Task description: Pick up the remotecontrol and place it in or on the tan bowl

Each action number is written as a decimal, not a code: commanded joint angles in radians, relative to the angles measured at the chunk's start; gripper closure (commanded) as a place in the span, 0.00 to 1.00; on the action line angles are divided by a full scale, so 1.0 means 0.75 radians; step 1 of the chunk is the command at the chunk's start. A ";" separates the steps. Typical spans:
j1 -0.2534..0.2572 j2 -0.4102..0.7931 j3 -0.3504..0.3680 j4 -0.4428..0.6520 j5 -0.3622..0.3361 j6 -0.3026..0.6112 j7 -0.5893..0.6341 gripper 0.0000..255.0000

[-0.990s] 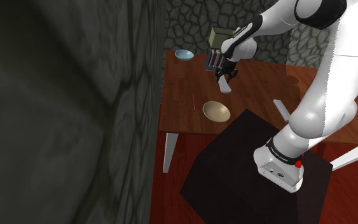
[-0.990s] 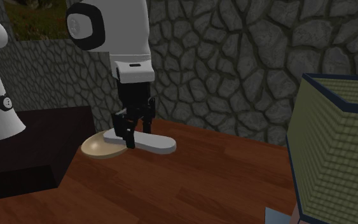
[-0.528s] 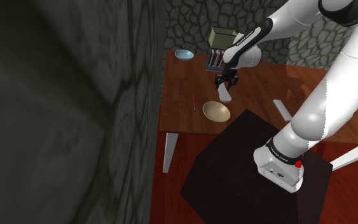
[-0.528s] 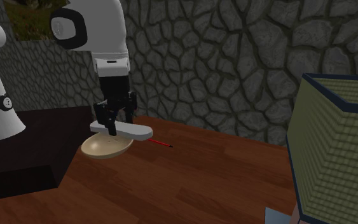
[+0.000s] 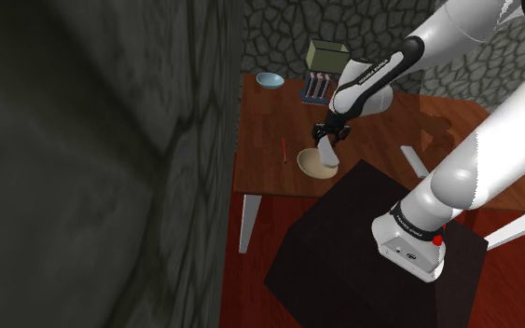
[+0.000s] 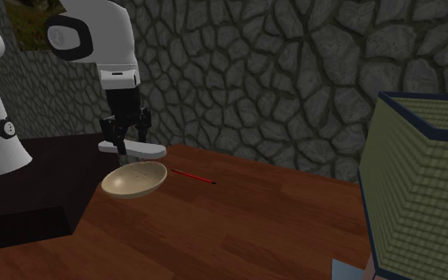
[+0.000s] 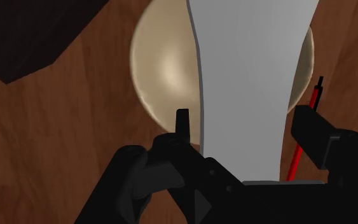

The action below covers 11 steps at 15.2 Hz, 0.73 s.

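The remote control [image 7: 250, 83] is a plain pale grey slab, clasped between my black fingers. My gripper [image 6: 123, 145] holds it level just above the tan bowl [image 6: 134, 180], which sits on the wooden table near the dark stand. In the shoulder view the gripper [image 5: 326, 140] hangs with the remote [image 5: 324, 152] over the bowl [image 5: 315, 165]. The wrist view looks straight down: the bowl [image 7: 165, 67] lies right beneath the remote, partly hidden by it.
A thin red pencil [image 6: 193, 176] lies on the table [image 6: 254, 215] beside the bowl. A blue dish [image 5: 270, 80], a toaster-like rack [image 5: 316, 88] and a green box [image 5: 326, 56] stand at the far end. The dark stand [image 6: 23, 183] borders the bowl. Stone walls surround the table.
The arm has carried the remote toward the stand, from beside the bowl to directly above it, uncovering the red pencil in the second exterior view.
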 commanded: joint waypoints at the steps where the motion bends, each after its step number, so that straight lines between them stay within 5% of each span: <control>1: 0.009 -0.006 0.009 -0.030 0.000 0.025 0.019 1.00; 11: -0.011 0.244 0.069 -0.002 0.170 0.242 -0.108 1.00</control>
